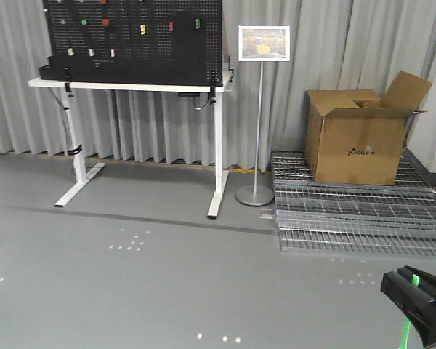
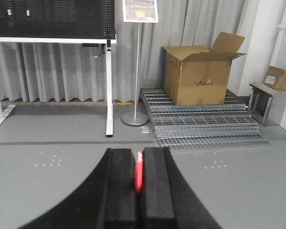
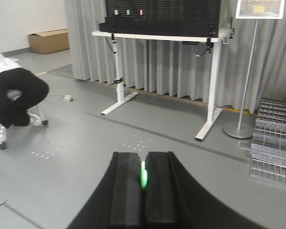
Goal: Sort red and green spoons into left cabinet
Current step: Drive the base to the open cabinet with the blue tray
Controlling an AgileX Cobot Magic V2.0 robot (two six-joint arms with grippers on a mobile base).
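Observation:
My left gripper [image 2: 138,160] is shut on the red spoon [image 2: 139,174]; only a short red strip shows between the black pads. My right gripper [image 3: 143,160] is shut on the green spoon [image 3: 143,174], a thin bright green strip between its pads. In the front view the right gripper [image 1: 414,289] sits at the bottom right with the green spoon [image 1: 406,331] hanging down from it. The left gripper is out of the front view. The grey cabinet with the blue tray is not in any view.
A white-legged table with a black pegboard [image 1: 131,40] stands at the back left. A sign on a pole stand [image 1: 258,109] is beside it. A cardboard box [image 1: 360,134] sits on metal grates [image 1: 356,214]. A seated person [image 3: 12,95] is at the left.

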